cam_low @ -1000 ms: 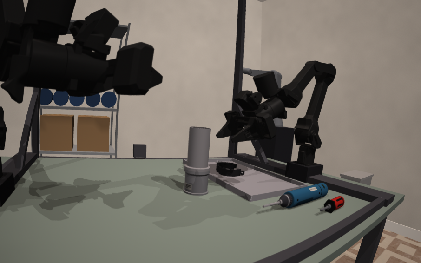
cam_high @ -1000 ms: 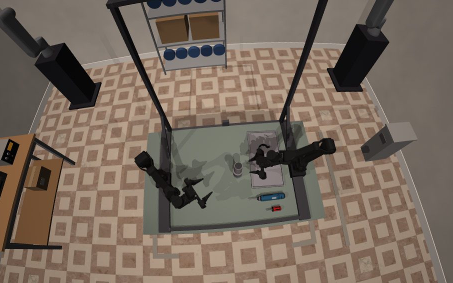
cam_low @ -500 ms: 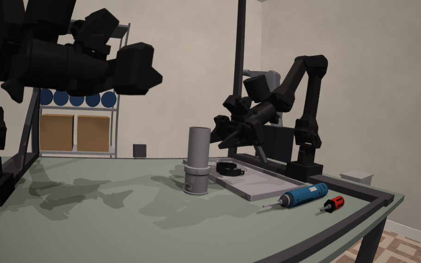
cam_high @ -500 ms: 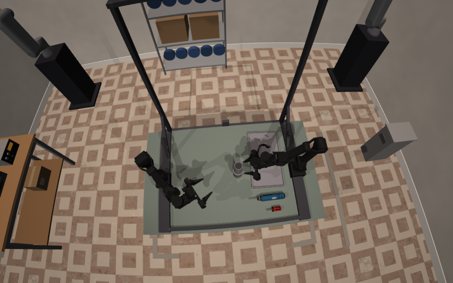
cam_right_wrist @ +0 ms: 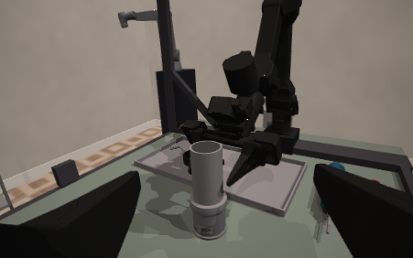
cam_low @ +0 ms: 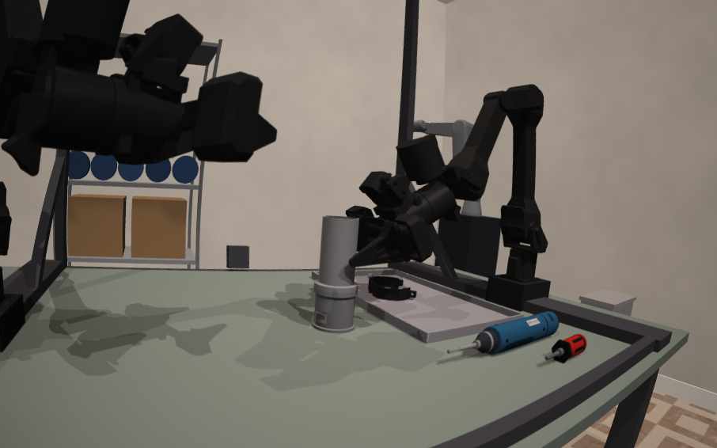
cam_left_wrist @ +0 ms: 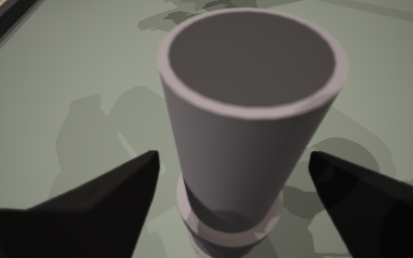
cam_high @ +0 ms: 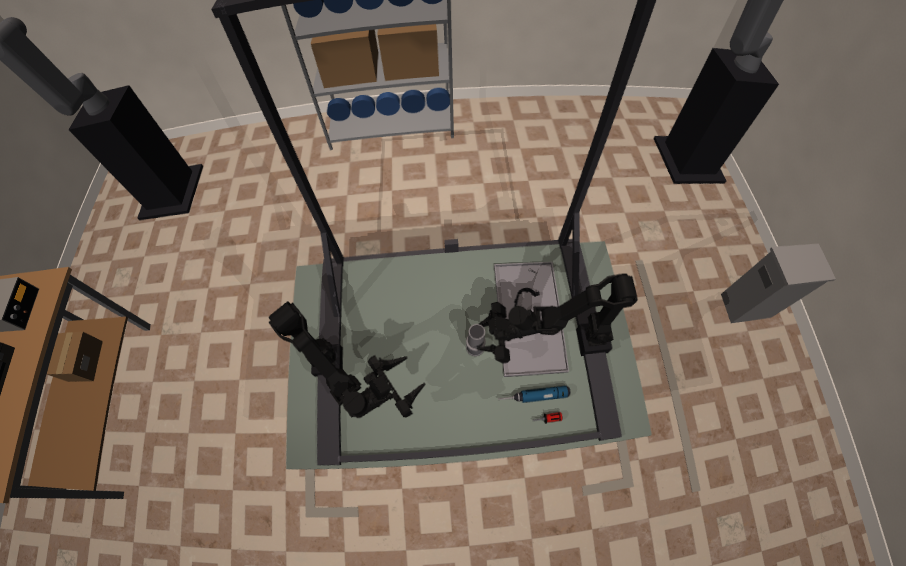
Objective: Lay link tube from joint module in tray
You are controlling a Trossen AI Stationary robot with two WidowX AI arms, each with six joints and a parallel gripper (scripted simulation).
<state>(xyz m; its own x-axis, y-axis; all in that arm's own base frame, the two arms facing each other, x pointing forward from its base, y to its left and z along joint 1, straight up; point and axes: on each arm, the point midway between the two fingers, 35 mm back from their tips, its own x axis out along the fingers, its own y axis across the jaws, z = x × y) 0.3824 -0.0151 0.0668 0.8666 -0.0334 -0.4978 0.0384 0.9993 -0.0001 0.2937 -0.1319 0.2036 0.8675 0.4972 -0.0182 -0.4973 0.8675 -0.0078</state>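
The grey link tube [cam_low: 339, 244] stands upright in the grey joint module [cam_low: 334, 307] on the green table, just beside the tray [cam_low: 422, 306]. My left gripper [cam_low: 369, 244] is open at the tube's upper part. In the left wrist view its fingers stand on either side of the tube [cam_left_wrist: 247, 114] with a gap on each side. My right gripper [cam_high: 410, 374] is open and empty, well away at the other side of the table. In the right wrist view the tube [cam_right_wrist: 207, 171] and module [cam_right_wrist: 209, 220] stand in the middle distance.
A black clamp ring [cam_low: 390, 286] lies in the tray. A blue screwdriver [cam_low: 511, 332] and a small red one [cam_low: 567, 347] lie near the table's front edge. Black frame posts stand at the table's back corners.
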